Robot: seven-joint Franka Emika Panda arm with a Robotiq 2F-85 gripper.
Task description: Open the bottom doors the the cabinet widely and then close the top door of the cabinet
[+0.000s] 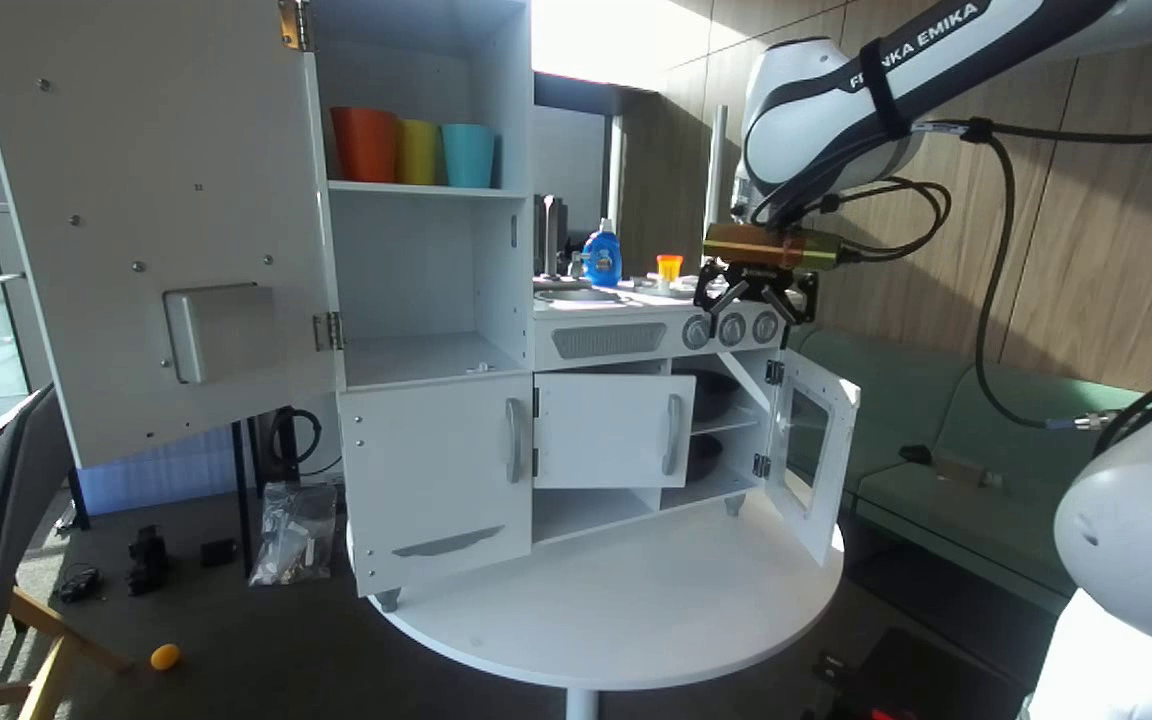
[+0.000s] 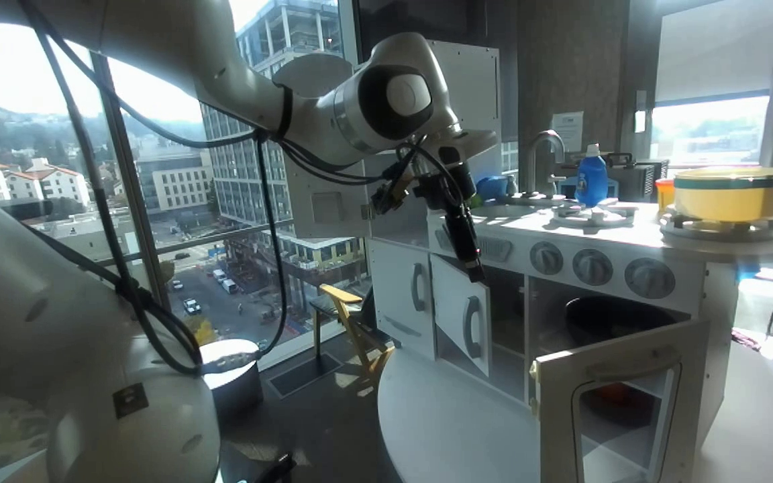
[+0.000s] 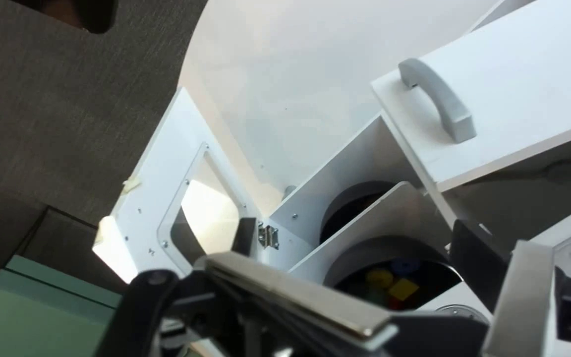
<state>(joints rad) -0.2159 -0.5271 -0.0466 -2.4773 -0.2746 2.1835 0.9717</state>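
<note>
The white toy-kitchen cabinet [image 1: 401, 265] stands on a round table. Its top door [image 1: 156, 180] is swung wide open, inner face showing; it is partly visible in an exterior view [image 2: 302, 208]. The solid bottom door [image 1: 601, 430] with a grey handle is partly open, also seen in the wrist view [image 3: 523, 94]. The framed bottom door [image 1: 846, 460] with a window opening stands wide open; it shows in the wrist view [image 3: 151, 198]. My gripper [image 1: 749, 322] is open and empty, pointing down in front of the knobs, above the opening between the bottom doors. Its fingers are spread in the wrist view [image 3: 362, 248].
The round white table [image 1: 586, 620] bears the cabinet. Colored cups [image 1: 366, 145] stand on the upper shelf. A blue bottle [image 2: 592, 178] and a yellow pot [image 2: 735, 194] stand on the counter. Black pans [image 1: 711, 395] sit inside the lower section. A green sofa [image 1: 986, 430] is behind.
</note>
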